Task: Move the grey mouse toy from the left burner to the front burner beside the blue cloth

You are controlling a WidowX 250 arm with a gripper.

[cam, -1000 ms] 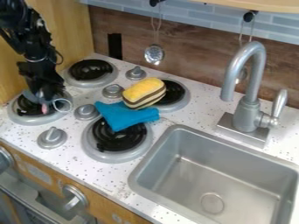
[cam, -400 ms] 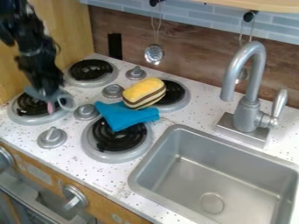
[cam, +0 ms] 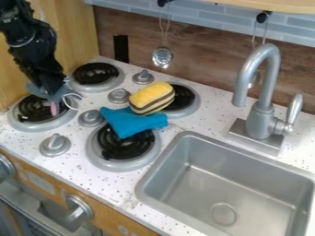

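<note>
**Gripper over the toy stove's left burner, grip status unclear**

So the black gripper (cam: pixel 51 97) is in the upper left of the frame, hanging down over the left burner (cam: pixel 29 109) of the toy stove. Right at its tip there's a grayish-blue piece (cam: pixel 39 91), with a pale loop (cam: pixel 74 97) out to the right and a small pink bit (cam: pixel 54 109) underneath. Can't tell if the gripper is open or closed, or whether it's really gripping that piece, sorry.

Closer to the middle of the frame, a yellow plush (cam: pixel 152 97) with brown and cream stripes lies partly over the burner behind it (cam: pixel 186 96). Just below the plush is a bright blue cloth (cam: pixel 134 123), draped over the top part of the burner in front (cam: pixel 126 148). One more burner (cam: pixel 95 73) sits behind the gripper, up and to the right of it, and four gray knobs (cam: pixel 91 118) are dotted between and beside the burners.

Over on the right, a metal sink (cam: pixel 178 150) is set into the speckled white counter (cam: pixel 203 120), with a gray faucet (cam: pixel 263 115) behind it. A metal ladle (cam: pixel 162 57) hangs on the back wall near the top.
</note>
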